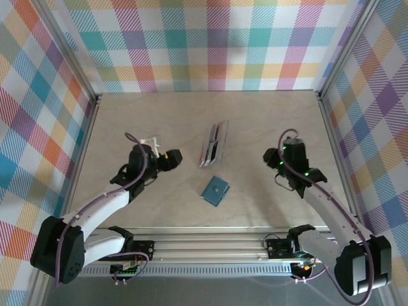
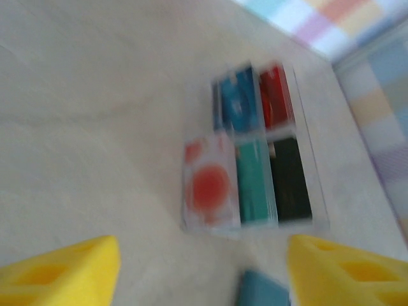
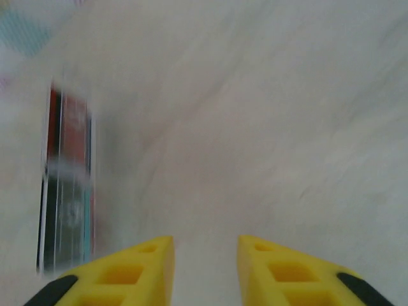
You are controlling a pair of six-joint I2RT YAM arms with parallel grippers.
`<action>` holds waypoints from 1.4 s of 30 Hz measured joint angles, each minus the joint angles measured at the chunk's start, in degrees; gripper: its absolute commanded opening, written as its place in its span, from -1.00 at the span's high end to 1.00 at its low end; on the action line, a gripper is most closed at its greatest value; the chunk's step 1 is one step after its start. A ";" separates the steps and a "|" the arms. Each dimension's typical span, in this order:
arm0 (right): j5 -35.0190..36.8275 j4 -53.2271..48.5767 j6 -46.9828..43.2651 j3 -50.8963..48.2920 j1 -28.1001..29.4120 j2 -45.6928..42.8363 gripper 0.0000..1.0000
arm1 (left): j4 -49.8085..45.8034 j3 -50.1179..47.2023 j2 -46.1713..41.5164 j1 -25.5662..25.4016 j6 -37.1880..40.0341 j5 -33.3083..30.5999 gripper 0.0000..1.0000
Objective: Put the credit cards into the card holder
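The credit cards [image 1: 213, 144] lie together in a clear case at mid-table; the left wrist view shows them blurred as blue, red, teal, black and a white one with a red disc [image 2: 255, 162]. The card holder [image 1: 215, 190], a small teal square, lies just nearer than the case, and its corner [image 2: 261, 290] shows between my left fingers. My left gripper [image 1: 174, 157] hovers left of the cards, open and holding nothing [image 2: 204, 271]. My right gripper [image 1: 270, 156] is to their right, its jaws a narrow gap apart around nothing [image 3: 205, 271]. The cards' case [image 3: 67, 185] stands at the left of that view.
Bare pale wooden tabletop [image 1: 268, 121] surrounds the objects. Checked walls and metal frame posts [image 1: 322, 102] close in the left, right and back. The arms' mounting rail [image 1: 210, 252] runs along the near edge.
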 measured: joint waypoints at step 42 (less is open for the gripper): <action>-2.16 2.91 -5.49 10.40 29.27 33.99 0.55 | 15.21 -10.73 15.91 -31.32 -11.54 -8.87 1.00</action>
